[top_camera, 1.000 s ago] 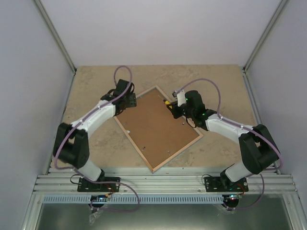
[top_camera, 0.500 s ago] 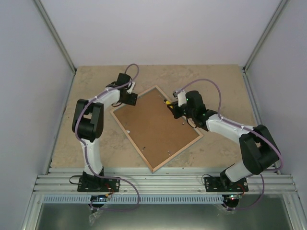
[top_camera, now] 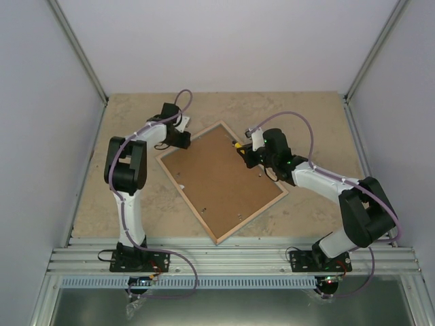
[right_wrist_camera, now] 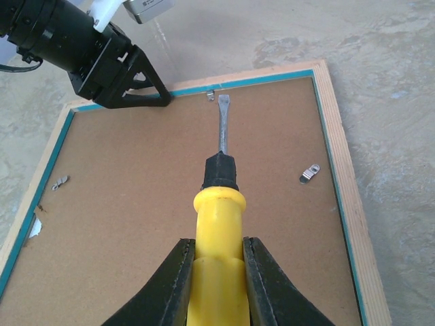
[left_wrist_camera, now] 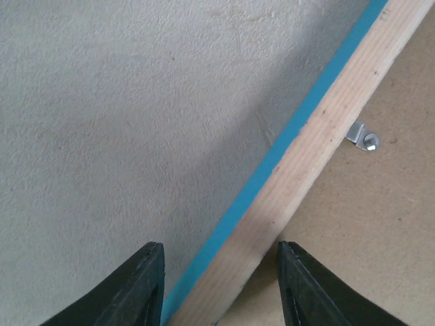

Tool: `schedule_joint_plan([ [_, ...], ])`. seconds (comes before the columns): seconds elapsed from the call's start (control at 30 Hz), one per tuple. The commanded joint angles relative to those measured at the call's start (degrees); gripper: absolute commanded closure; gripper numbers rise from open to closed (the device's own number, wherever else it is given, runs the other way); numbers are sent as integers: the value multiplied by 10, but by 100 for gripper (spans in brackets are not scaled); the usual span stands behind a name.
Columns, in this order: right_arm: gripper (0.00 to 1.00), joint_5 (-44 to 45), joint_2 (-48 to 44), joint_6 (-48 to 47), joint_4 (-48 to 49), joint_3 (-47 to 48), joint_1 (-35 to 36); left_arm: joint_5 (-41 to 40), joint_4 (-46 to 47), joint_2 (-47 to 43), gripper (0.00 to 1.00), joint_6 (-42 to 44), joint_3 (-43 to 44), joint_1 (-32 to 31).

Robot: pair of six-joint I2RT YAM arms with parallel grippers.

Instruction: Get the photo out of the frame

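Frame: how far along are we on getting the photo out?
Done: frame lies face down; right gripper holds the screwdriver. In hand: its blade in the air, short of a clip, left gripper straddling the same rail. Left: clips, backing board still in, photo unseen.

Wood frame (left_wrist_camera: pixel 319 146), matt fibrebd back (right_wrist_camera: pixel 170 176), glossy plastic screwdriver hdl (right_wrist_camera: pixel 217 265).

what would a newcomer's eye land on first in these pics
The frame lies face down in the middle of the table, its brown backing up. The right end effector is shut on a yellow-handled screwdriver whose blade points at a metal clip on the far-left rail. The left end effector straddles that same rail, jaws open.
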Motion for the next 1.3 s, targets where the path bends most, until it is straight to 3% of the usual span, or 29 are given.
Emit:
schedule_joint_plan([
  [0.0,99,3,-5,-7,19,-4,-3,16,-14,20,56,7,6,-1],
  [0.1,100,6,-4,-7,19,-4,-3,2,-15,24,68,0,5,-1],
  [0.23,99,5,-5,-7,18,-3,-3,-20,-21,20,77,-22,0,7],
  [0.47,100,-2,-10,-6,15,-2,-2,-41,-36,-17,84,-73,-40,10],
  [0.93,100,-27,3,-7,0,16,13,-45,-58,-124,86,-154,-157,-20],
  [1.27,100,-29,43,-12,-39,56,50,-62,-56,-177,87,-229,-213,-81],
])
